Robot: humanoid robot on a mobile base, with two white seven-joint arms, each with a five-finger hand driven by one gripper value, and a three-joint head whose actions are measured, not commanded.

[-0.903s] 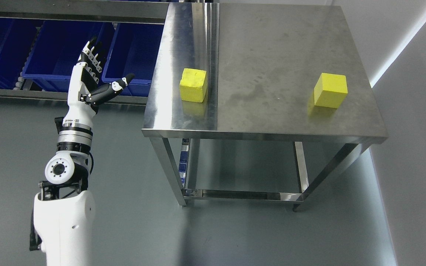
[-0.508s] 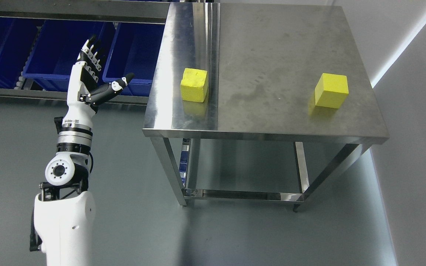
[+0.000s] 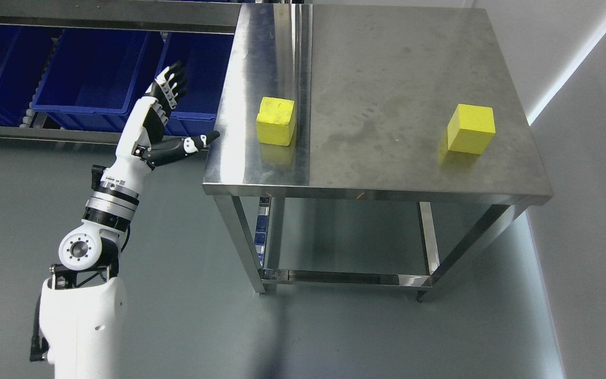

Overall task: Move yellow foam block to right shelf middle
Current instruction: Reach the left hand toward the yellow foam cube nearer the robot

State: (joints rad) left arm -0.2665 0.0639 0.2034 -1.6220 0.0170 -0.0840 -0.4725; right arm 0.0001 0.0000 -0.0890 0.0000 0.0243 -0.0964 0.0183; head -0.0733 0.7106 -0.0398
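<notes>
Now the left hand [image 3: 158, 123] is raised with its fingers [image 3: 171, 87] spread and its thumb [image 3: 198, 141] stretched out, holding nothing; the thumb tip sits just beside the left edge of the steel table [image 3: 387, 173]. Just past the thumb, near that edge, a yellow block [image 3: 275, 121] rests on the tabletop, apart from the hand, and a second block [image 3: 471, 129] lies well beyond it at the far side. Behind the fingers stand blue bins [image 3: 87, 68].
</notes>
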